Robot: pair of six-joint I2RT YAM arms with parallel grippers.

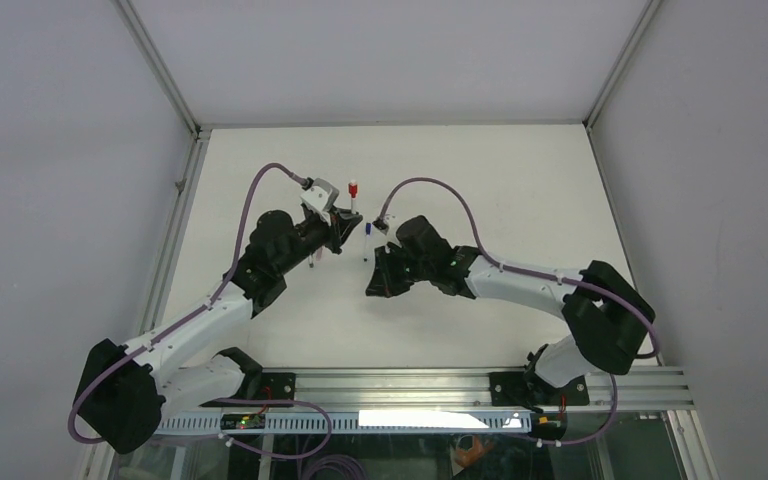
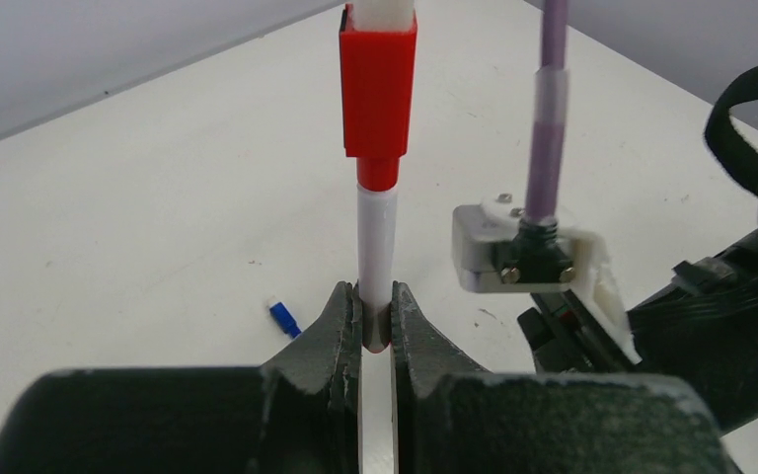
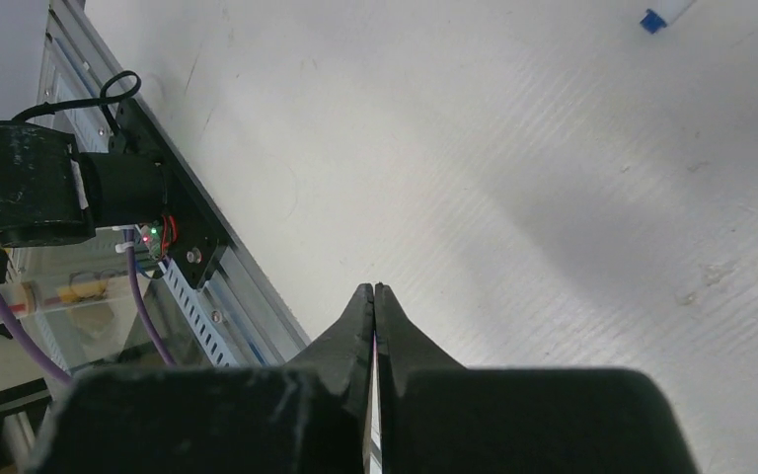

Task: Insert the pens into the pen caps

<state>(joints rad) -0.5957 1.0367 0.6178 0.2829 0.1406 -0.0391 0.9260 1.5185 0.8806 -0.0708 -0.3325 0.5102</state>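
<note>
Black fingers of the left end effector fill the bottom of the left wrist view, pinched tight on the white barrel of a pen; the pen points straight out from between them, and a red cap sits on its far end, with a short red collar showing just below the cap. Seen from above, this capped pen is held over the middle of the surface, somewhat toward the far edge; whether its lower end touches the surface I cannot tell.

Just left of the fingers a small blue cap lies on the surface with something white at one end; how far that white part runs is unclear. From above it lies between the two arms, near the middle.

Further right, the right end effector has its jaws pressed together with nothing between them; it hangs over a bare patch of the surface, well apart from the blue cap, and points down and left, toward the left arm's side. A purple cable drops into the grey camera housing on the right wrist, which stands just beside the held pen.
</note>
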